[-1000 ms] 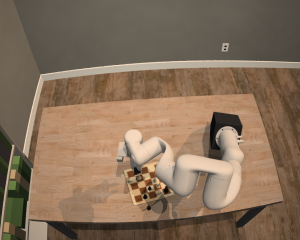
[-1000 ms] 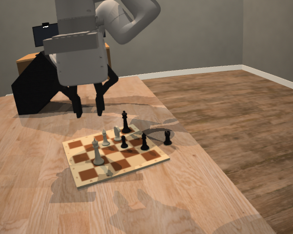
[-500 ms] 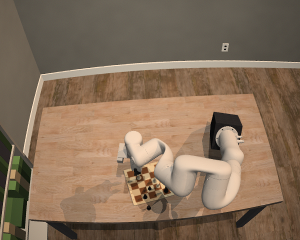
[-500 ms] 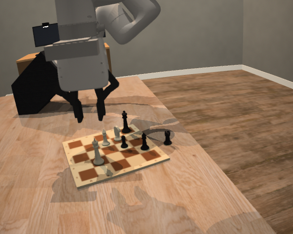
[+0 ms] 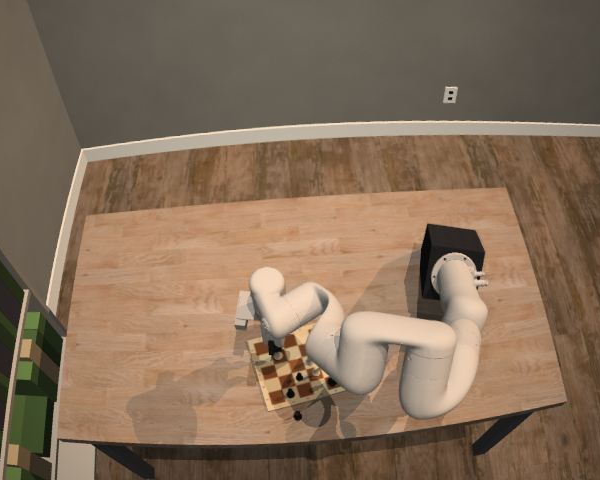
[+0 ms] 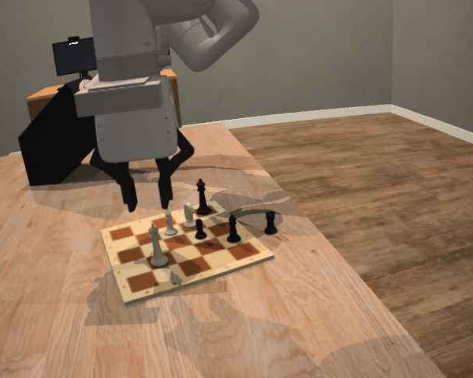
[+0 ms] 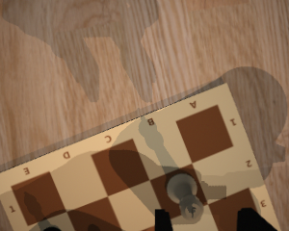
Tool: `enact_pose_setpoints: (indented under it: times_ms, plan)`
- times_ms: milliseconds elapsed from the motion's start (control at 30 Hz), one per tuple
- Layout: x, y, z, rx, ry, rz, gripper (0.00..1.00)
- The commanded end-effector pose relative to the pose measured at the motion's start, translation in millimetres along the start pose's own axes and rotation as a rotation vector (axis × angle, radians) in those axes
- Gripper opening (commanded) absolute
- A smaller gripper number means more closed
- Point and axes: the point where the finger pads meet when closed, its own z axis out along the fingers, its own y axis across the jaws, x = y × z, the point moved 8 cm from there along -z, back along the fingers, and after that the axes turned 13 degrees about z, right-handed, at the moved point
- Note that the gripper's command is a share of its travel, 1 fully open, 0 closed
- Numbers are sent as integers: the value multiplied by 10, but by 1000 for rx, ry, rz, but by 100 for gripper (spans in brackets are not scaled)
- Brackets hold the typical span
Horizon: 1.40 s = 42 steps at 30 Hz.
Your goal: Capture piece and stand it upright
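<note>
The small chessboard [image 6: 185, 250] lies near the table's edge. On it stand a tall white king [image 6: 158, 248], a white bishop [image 6: 169, 224], a white knight [image 6: 189, 215], a black king [image 6: 202, 198], a black pawn [image 6: 199, 228] and a black bishop [image 6: 232, 228]. A black rook [image 6: 270, 222] stands upright on the table beside the board. My gripper [image 6: 147, 201] hangs above the board, part open, with nothing between its fingers. In the wrist view the white king [image 7: 183, 190] stands on B2, and its head shows below and between the fingertips.
The arm's black base box [image 5: 451, 258] stands at the back right of the table. The arm's links [image 5: 372, 356] hang over the right part of the board [image 5: 290, 369]. The table edge runs close behind the black rook [image 5: 297, 415].
</note>
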Motion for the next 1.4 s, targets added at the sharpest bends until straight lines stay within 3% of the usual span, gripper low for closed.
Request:
enact_pose_setpoints:
  times_ms: [0,533,1367]
  plan:
    - [16,1,45,0,5,0,43]
    - [21,-3,169,0,5,0,43]
    - [21,-3,179,0,5,0,43]
